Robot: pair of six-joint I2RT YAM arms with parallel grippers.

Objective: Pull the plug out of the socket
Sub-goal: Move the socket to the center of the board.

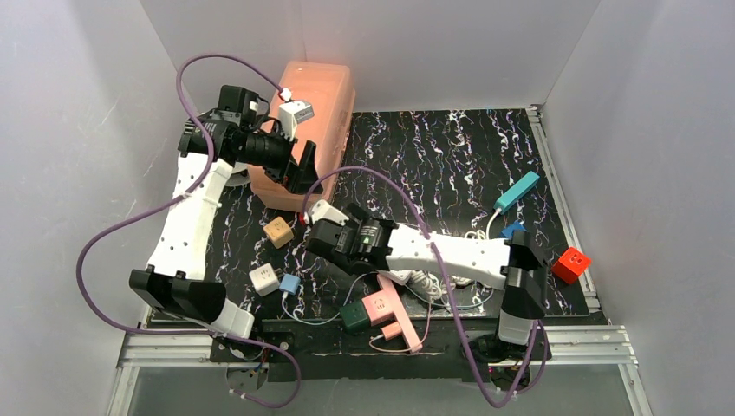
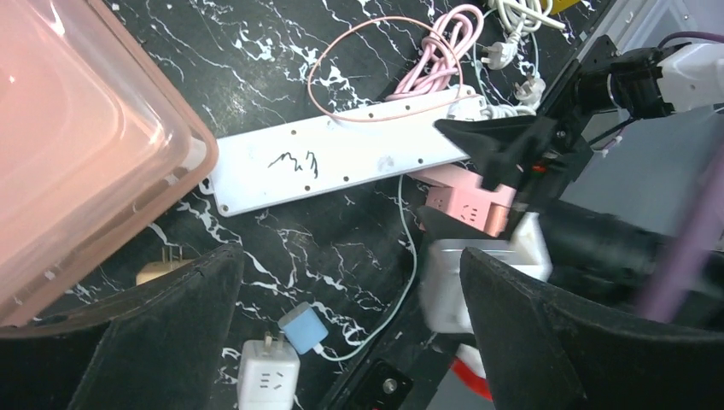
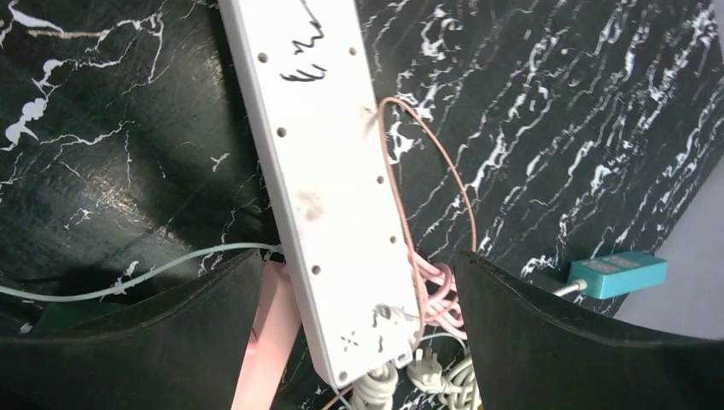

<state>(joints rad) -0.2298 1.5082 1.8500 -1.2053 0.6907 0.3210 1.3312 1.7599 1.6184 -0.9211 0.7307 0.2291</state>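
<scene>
A long white power strip (image 2: 341, 158) lies back side up on the black marbled table, so its sockets are hidden; it also shows in the right wrist view (image 3: 324, 171). My right gripper (image 1: 316, 234) is open, held well above the table, not yet around the strip. It holds nothing. A pink power strip (image 1: 387, 314) lies near the front edge with a dark green plug block (image 1: 354, 315) against its left end. My left gripper (image 1: 299, 169) is open and empty beside the pink bin, high above the table (image 2: 350, 325).
A pink lidded bin (image 1: 308, 121) stands at the back left. Loose adapters lie front left: tan cube (image 1: 278, 231), white cube (image 1: 263, 279), blue charger (image 1: 289, 283) with a thin cable. A teal strip (image 1: 517, 191) and red cube (image 1: 571, 264) are at right. Coiled cables (image 3: 444, 282) lie by the strip.
</scene>
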